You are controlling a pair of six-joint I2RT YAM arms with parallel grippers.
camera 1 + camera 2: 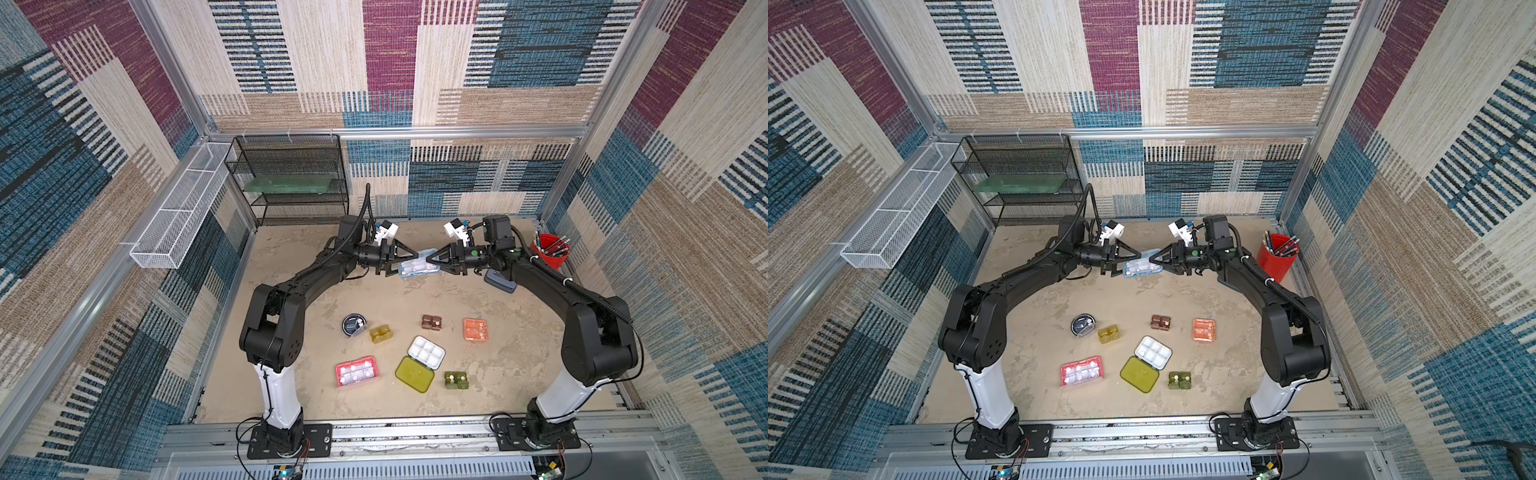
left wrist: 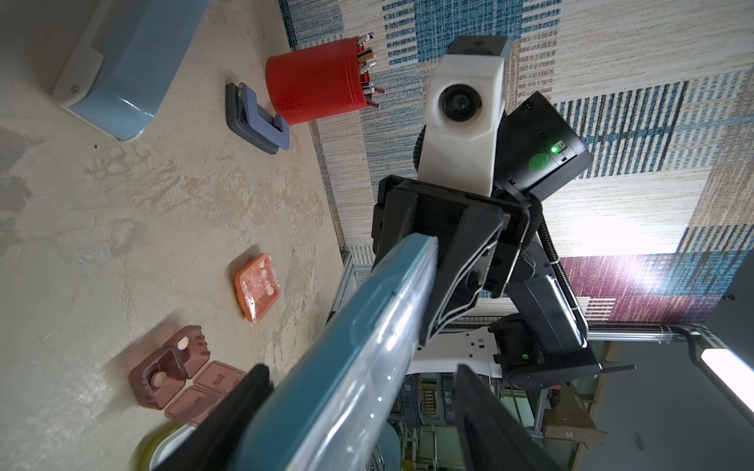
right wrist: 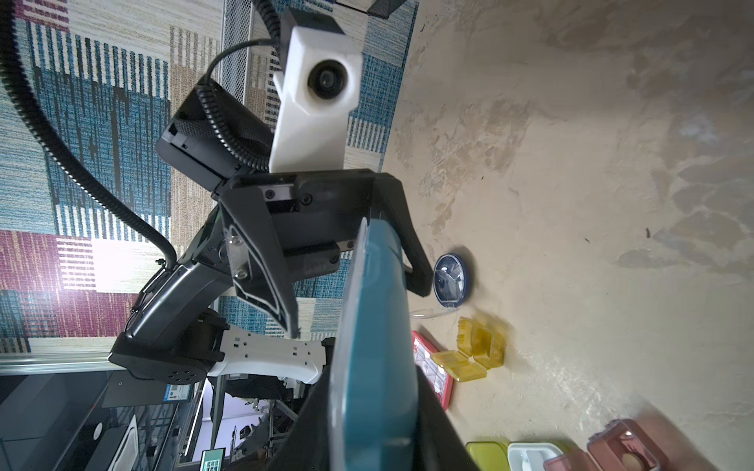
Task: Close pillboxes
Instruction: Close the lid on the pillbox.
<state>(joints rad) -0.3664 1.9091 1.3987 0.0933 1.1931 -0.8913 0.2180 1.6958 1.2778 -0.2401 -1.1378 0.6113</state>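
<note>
At the far middle of the table (image 1: 374,299), the left gripper (image 1: 404,262) is seen with its jaws spread around one end of the light blue pillbox (image 1: 415,268), while the opposite end is pinched by the right gripper (image 1: 429,260). Nearer the front, the yellow-green pillbox (image 1: 414,374) is found lying open, and the smaller brown pillbox (image 1: 432,322) likewise.
</note>
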